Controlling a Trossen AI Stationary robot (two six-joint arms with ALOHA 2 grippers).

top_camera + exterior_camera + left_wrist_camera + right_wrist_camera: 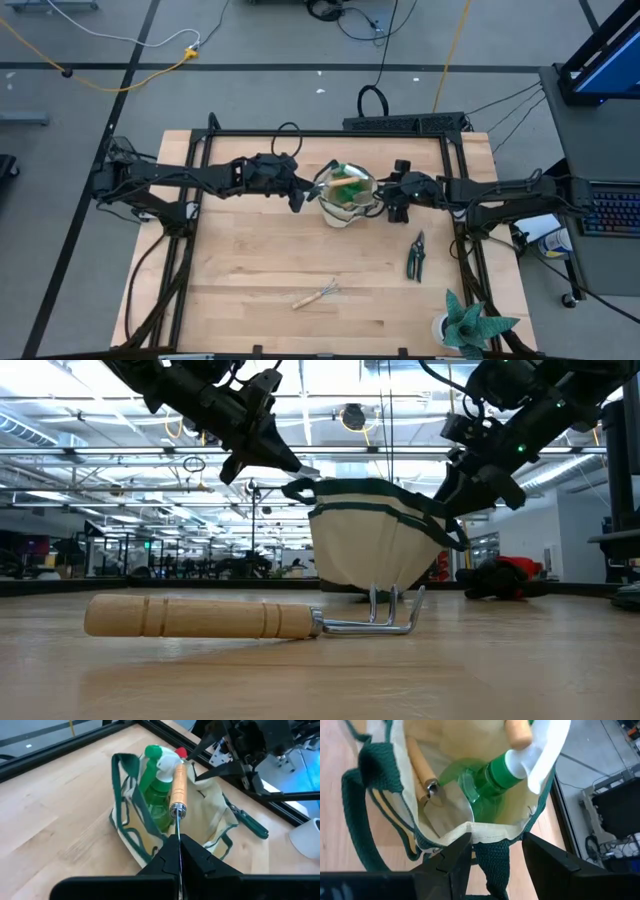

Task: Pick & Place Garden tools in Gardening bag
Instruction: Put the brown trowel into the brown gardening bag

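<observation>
gardening bag [485, 740]: matt tan canvas, coarse weave; dark green webbing trim and loop handles, ribbed.
spray bottle [155, 785]: glossy translucent green plastic, white plastic trigger head.
trowel [178, 782]: smooth pale wooden handle, shiny metal ferrule.
hand rake [250, 617]: turned light wood handle with grooves, polished metal prongs.
pruning shears [415, 255]: green handles, dark metal blades.
worktop [260, 250]: pale wood planks, smooth satin finish.

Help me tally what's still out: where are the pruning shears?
In the high view the pruning shears lie flat on the table's right side, apart from the gardening bag and up-table of the potted plant.
</observation>
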